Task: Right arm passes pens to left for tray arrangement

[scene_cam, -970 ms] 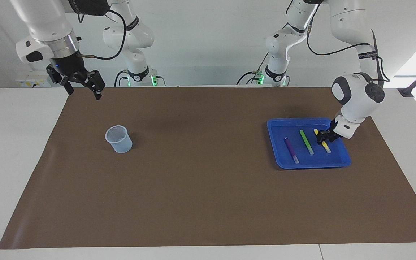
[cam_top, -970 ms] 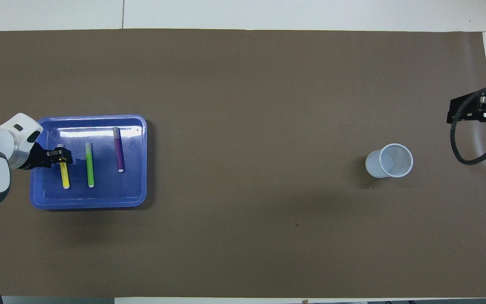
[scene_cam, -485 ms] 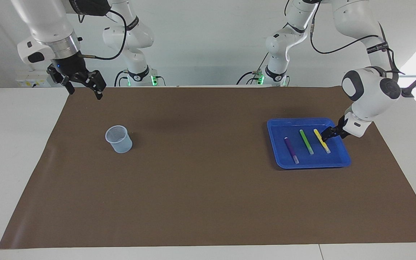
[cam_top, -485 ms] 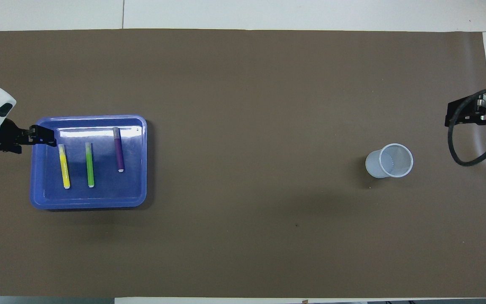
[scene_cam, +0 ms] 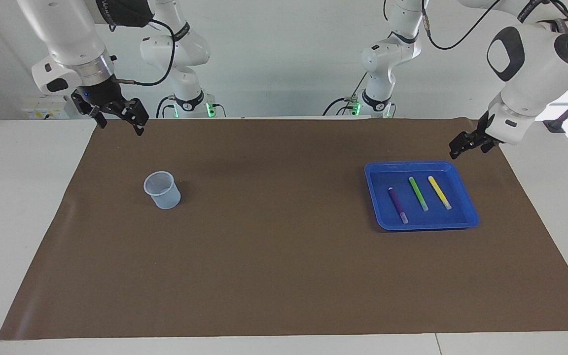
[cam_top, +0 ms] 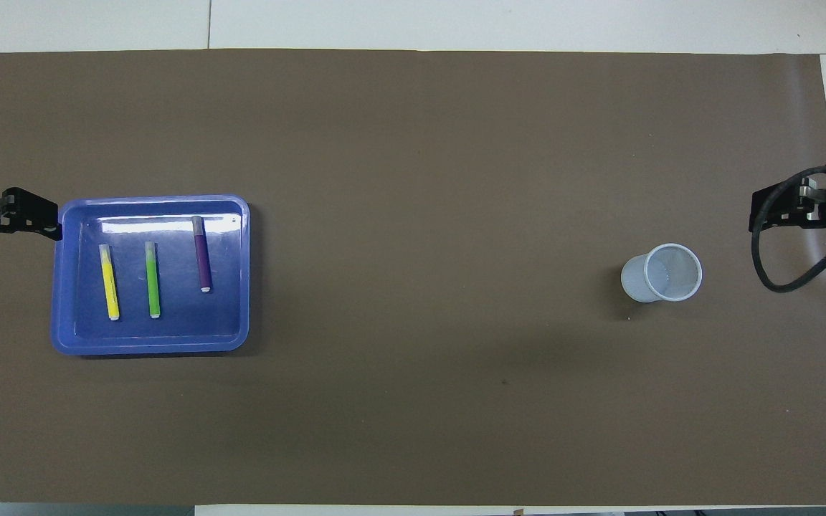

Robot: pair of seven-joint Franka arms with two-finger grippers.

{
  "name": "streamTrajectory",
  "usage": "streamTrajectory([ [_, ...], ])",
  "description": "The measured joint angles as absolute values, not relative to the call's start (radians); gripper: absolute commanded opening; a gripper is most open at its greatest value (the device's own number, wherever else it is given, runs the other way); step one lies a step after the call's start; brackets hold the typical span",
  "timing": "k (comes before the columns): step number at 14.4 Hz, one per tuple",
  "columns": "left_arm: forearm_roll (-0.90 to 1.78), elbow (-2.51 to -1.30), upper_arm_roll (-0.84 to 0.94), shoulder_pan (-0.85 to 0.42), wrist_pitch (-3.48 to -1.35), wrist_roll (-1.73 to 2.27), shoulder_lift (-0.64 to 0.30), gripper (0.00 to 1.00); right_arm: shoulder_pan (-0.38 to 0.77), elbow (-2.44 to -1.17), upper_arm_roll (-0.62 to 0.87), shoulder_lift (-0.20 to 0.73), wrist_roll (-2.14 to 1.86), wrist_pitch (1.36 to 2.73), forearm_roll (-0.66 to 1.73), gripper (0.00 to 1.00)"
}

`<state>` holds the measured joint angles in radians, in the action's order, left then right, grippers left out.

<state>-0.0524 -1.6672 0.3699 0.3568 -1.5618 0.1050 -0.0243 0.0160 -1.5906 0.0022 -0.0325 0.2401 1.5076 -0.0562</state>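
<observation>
Lying side by side in the tray (scene_cam: 466, 217), three pens (scene_cam: 419, 194) look finished; both wide-open, empty grippers, left gripper (scene_cam: 466, 144) at the tray's one o'clock, right gripper (scene_cam: 116, 116) waiting, risk nudging only by redescending.

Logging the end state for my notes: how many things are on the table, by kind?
Pens: 3, purple, green, yellow, all lying in the tray
Tray: 1
Cup: 1
Total: 5
</observation>
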Motion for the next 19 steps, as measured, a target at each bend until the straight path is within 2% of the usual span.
streamTrajectory([
  [6, -0.001, -1.618, 0.014, 0.0, -1.345, 0.114, 0.09, 1.0, 0.016, -1.591, 0.002, -0.033, 0.24, 1.509, -0.055, 1.0],
  [8, 0.003, -1.619, -0.071, -0.074, -1.343, 0.114, 0.107, 1.0, 0.016, -1.591, 0.003, -0.033, 0.24, 1.51, -0.054, 1.0],
  [12, 0.006, -1.644, -0.086, -0.096, -1.44, 0.115, 0.095, 1.0, 0.016, -1.591, 0.003, -0.033, 0.24, 1.511, -0.051, 1.0],
  [19, 0.007, -1.627, -0.053, -0.103, -1.433, 0.118, 0.066, 1.0, 0.016, -1.591, 0.003, -0.033, 0.204, 1.511, -0.027, 1.0],
])
